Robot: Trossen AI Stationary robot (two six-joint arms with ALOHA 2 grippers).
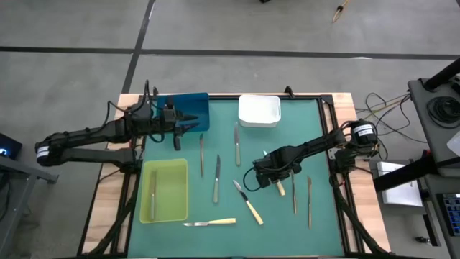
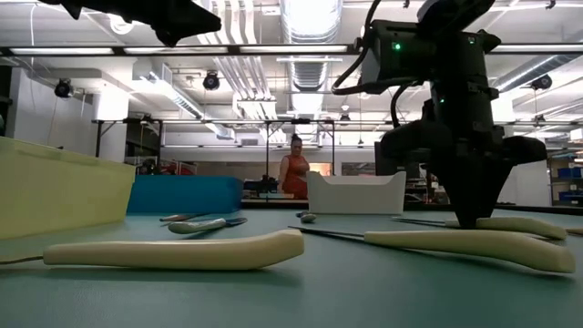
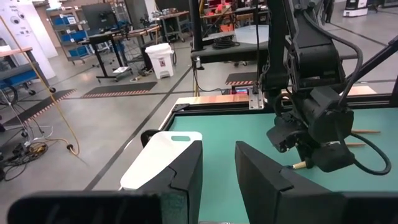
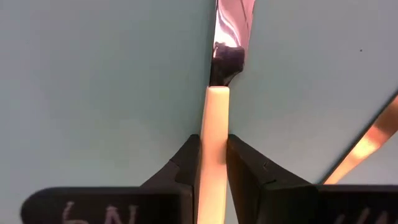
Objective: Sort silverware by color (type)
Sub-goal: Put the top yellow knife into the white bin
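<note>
1. Right wrist view: the right gripper (image 4: 213, 163) has its two dark fingers (image 4: 186, 163) pressed against both sides of a knife with a pale yellow handle (image 4: 212, 134), whose shiny blade runs on ahead over the green mat (image 4: 93, 93).
2. High view: that gripper (image 1: 279, 183) is down on the mat toward the table's right edge, over the same knife (image 1: 280, 188).
3. Two thin grey metal utensils (image 1: 294, 196) lie just beside it toward the right edge.
4. Another yellow-handled knife (image 1: 248, 203) lies diagonally near the mat's middle, and a third (image 1: 210, 224) lies along the near edge.
5. Three grey metal pieces (image 1: 216, 187) lie in the middle of the mat.
6. One utensil (image 1: 153, 193) lies inside the yellow-green tray (image 1: 180, 188) at the left edge.
7. A blue tray (image 1: 198, 105) and a white tray (image 1: 259, 111) sit along the far edge.
8. The left gripper (image 1: 188, 121) hangs above the blue tray; its fingers (image 3: 186, 171) stand slightly apart with nothing between them.
</note>
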